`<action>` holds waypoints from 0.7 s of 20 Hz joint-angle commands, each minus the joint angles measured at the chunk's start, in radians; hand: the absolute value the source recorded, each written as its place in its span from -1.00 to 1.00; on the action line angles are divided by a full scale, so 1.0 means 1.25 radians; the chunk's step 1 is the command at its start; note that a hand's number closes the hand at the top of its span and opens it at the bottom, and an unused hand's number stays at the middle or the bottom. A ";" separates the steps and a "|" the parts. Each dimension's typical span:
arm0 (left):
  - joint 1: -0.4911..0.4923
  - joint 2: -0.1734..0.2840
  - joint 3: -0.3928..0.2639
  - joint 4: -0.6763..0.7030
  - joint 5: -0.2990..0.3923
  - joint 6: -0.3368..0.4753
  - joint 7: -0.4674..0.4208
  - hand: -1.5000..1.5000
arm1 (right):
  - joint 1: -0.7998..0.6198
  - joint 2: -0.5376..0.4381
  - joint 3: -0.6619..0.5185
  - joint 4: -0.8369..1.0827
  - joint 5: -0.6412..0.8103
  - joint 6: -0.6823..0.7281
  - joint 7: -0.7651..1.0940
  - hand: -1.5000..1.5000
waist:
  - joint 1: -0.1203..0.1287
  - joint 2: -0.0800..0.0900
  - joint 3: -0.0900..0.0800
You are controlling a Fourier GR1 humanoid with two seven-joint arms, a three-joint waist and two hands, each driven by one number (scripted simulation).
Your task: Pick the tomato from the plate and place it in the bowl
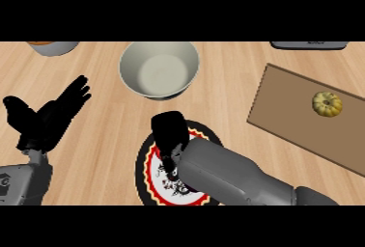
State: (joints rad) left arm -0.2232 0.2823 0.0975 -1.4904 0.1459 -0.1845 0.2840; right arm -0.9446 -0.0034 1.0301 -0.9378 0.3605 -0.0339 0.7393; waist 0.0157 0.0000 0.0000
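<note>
The plate (pixel 152 181), white with a red, yellow and black rim, lies at the lower middle of the counter. My right hand (pixel 170 131) sits over the plate's far edge, fingers curled down into a compact shape. No tomato shows anywhere on the plate, and the curled hand hides it. The grey-white bowl (pixel 158 70) stands upright just beyond the hand, with nothing inside. My left hand (pixel 50 116) rests open at the left edge, fingers up, away from the plate and the bowl.
A brown cutting board (pixel 292 120) lies at the right with a small yellow squash (pixel 327 103) on it. A grey container (pixel 53 47) shows at the top left and a dark object (pixel 309 45) at the top right.
</note>
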 commanded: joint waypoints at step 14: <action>0.076 0.000 0.028 -0.022 0.005 0.007 -0.015 0.00 | 0.203 -0.284 -0.108 -0.558 0.147 -0.068 0.517 1.00 | -0.063 -0.022 -0.002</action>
State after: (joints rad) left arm -0.1529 0.2937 0.1378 -1.5193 0.1521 -0.1705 0.2843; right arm -0.6978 -0.3225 0.9118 -1.4314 0.4981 -0.1656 1.1225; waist -0.0597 -0.0261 -0.0011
